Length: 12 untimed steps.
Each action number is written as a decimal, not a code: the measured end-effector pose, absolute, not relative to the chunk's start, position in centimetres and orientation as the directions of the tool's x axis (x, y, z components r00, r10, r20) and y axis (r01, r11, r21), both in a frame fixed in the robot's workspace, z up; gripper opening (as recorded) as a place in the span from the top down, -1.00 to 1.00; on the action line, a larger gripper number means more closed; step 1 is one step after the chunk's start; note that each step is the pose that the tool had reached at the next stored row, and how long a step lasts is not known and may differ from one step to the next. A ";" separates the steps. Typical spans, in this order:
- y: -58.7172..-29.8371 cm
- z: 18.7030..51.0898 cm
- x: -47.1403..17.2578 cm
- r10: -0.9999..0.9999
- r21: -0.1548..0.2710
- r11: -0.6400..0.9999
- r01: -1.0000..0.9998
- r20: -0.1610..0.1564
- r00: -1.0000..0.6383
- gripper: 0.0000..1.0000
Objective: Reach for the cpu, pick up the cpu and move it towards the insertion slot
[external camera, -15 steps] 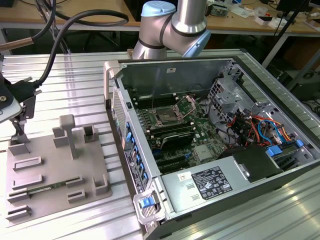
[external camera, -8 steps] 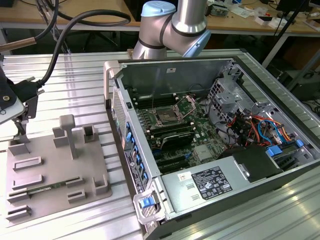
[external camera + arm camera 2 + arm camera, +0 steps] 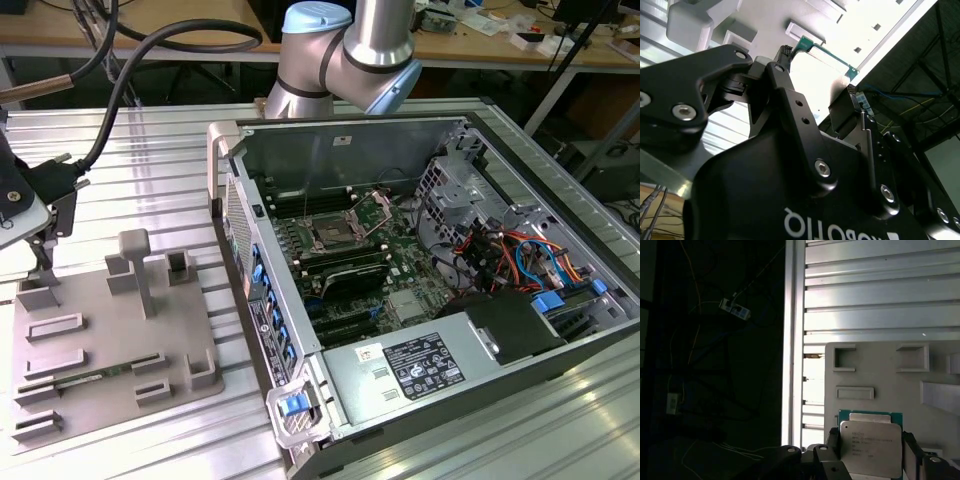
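Close up, the gripper is black anodised linkage and bolt heads. Its two fingers are drawn in narrow against opposite side edges of the cpu, so it looks clamped. The chip has left the surface under it. The cpu sits low in the middle of the first wrist view, flat face toward the camera, near enough square that no long axis matters. It has a dull silvery lid with clipped corners, and a thin green board edge peeks out above it. Behind it is the matte grey plastic tray with its shallow rectangular recesses, resting on a ribbed aluminium table. In the exterior view the gripper hangs at the far left over the tray's upper corner. The insertion slot lies well apart toward the middle of the frame, a dark square in a bright metal frame on the green motherboard, down inside the open steel case and beyond its near wall.
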State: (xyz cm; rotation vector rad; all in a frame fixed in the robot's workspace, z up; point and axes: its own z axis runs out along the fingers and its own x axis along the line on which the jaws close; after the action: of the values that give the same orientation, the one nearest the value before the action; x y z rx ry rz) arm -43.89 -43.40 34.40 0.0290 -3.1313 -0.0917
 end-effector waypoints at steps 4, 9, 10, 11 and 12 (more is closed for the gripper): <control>-43.4 34.6 -43.9 -0.019 0.059 0.998 -0.018 0.008 -1.000 -0.09; -43.4 35.0 -43.9 -0.019 0.059 0.998 -0.018 0.008 -1.000 -0.09; -43.4 35.1 -43.9 -0.019 0.059 0.998 -0.018 0.008 -1.000 -0.09; -43.4 35.1 -43.9 -0.019 0.059 0.998 -0.018 0.008 -1.000 -0.09; -43.4 35.2 -43.9 -0.019 0.059 0.998 -0.018 0.008 -1.000 -0.09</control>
State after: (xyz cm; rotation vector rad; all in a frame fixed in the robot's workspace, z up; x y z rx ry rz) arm -43.89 -43.41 35.19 0.0290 -3.1312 -0.0916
